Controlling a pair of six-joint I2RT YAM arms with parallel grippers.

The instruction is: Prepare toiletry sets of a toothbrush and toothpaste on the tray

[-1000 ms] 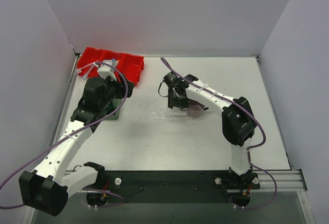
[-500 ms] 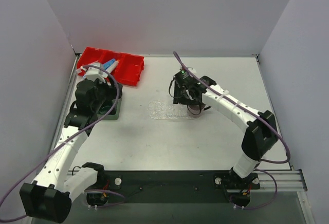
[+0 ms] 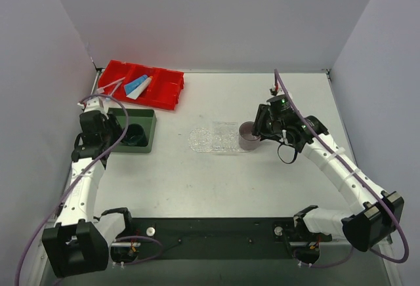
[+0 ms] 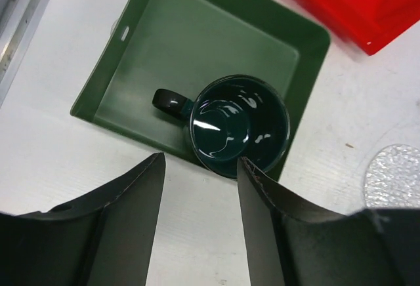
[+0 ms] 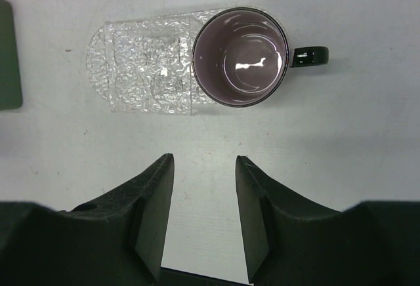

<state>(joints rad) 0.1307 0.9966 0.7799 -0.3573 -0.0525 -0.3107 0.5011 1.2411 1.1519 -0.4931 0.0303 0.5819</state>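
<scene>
The clear bumpy tray [image 3: 213, 139] lies mid-table and holds no toothbrush or toothpaste; it also shows in the right wrist view [image 5: 141, 60]. A blue toothpaste tube [image 3: 136, 88], a white one [image 3: 146, 82] and pale toothbrushes [image 3: 109, 88] lie in the red bin [image 3: 167, 84]. My left gripper [image 3: 105, 130] is open and empty over the bare table, just short of the green tray's near edge [image 4: 200, 168]. My right gripper [image 3: 264, 125] is open and empty, to the right of the clear tray [image 5: 205, 164].
A grey-purple mug [image 3: 249, 135] stands at the clear tray's right end, overlapping it [image 5: 240, 56]. A dark green mug [image 4: 239, 125] sits in the dark green square tray [image 4: 197, 30], which lies in front of the red bin [image 4: 354, 4].
My left arm has pulled back from the red bin toward the left edge. My right arm has withdrawn rightward off the clear tray, uncovering the mug.
</scene>
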